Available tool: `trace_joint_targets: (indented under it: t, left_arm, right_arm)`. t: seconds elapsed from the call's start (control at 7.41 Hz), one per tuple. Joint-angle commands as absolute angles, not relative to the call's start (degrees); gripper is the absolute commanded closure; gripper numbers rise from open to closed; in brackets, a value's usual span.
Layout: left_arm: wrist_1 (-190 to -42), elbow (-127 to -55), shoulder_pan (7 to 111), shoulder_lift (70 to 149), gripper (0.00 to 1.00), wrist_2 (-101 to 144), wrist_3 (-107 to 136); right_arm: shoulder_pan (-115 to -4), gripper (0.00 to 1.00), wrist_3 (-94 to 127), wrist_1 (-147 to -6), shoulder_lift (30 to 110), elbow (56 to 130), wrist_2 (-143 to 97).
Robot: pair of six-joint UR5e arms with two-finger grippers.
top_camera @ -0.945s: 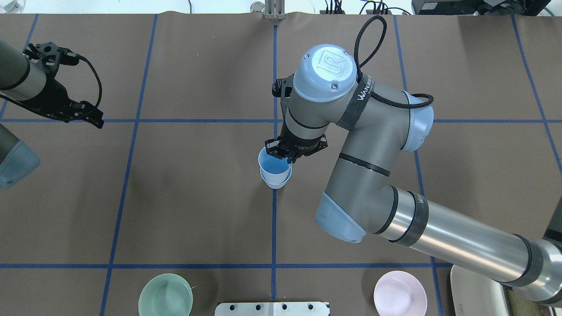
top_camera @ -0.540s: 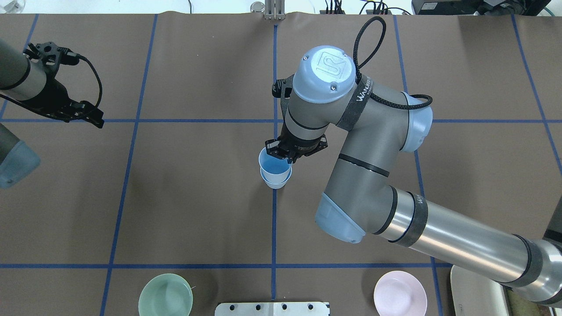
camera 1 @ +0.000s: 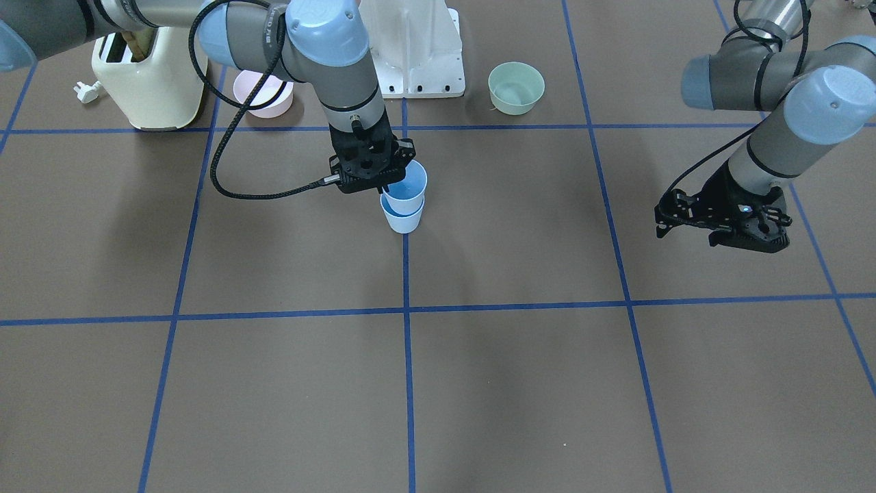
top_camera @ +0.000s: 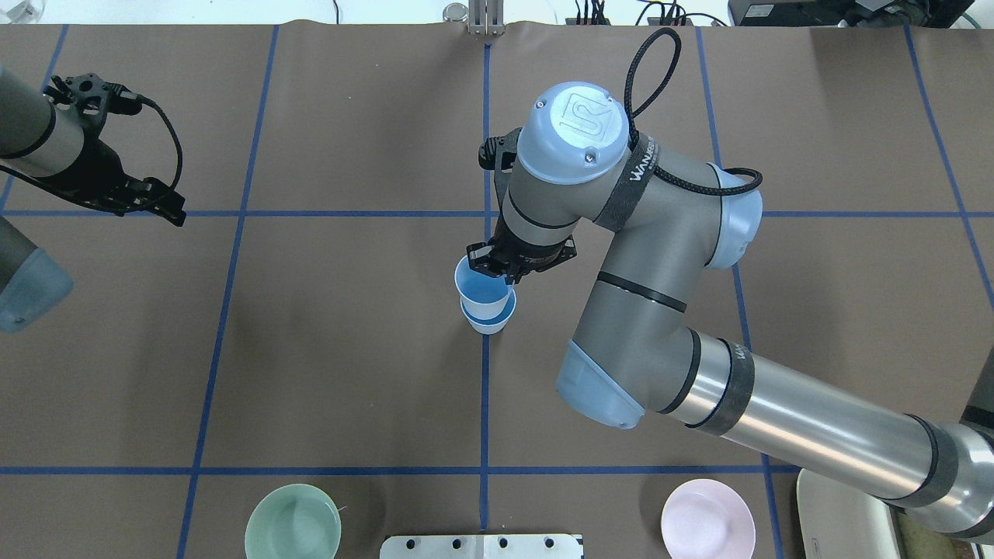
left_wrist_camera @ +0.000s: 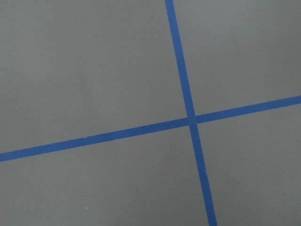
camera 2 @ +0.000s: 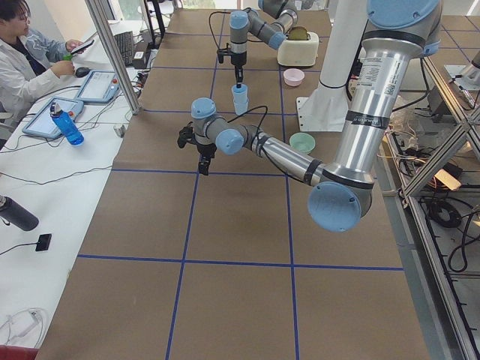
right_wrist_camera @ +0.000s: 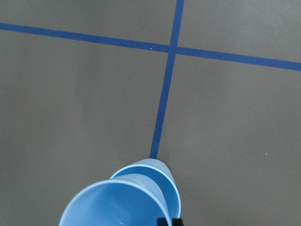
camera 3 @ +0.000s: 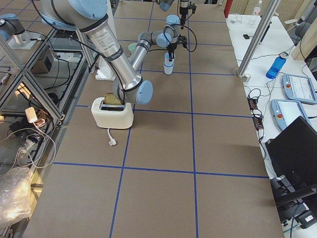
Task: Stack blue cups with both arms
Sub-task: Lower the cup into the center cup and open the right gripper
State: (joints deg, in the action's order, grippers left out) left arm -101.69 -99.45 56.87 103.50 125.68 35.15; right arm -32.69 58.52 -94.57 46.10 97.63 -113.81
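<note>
Two pale blue cups stand at the table's centre on a blue tape line. The lower cup sits on the table. The upper cup is partly nested in it and tilted. My right gripper is shut on the upper cup's rim, one finger inside. In the front view the upper cup sits above the lower cup under the right gripper. The right wrist view shows the upper cup and lower cup. My left gripper hovers far left, open and empty; it also shows in the front view.
A mint-green bowl and a pink bowl sit near the robot's side, beside the white base mount. A cream toaster stands at the right arm's side. Blue tape lines grid the brown table.
The right gripper and the upper cup have shifted slightly, the cup now showing a little more apart from the lower one. The left arm has barely moved.
</note>
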Motion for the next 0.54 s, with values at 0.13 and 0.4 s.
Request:
trace_joint_targets:
  t: [0.13,0.4]
  left_arm:
    - [-101.69,-99.49,56.87,103.62,0.06,125.68,35.16]
    - [-101.69,-99.49,56.87,103.71,0.06,125.68,35.16]
  right_arm:
    - [-32.70,1.00,58.36,-94.48,46.32,97.47,-113.47]
    - [-32.70,1.00,58.36,-94.48,46.49,97.30,-113.47]
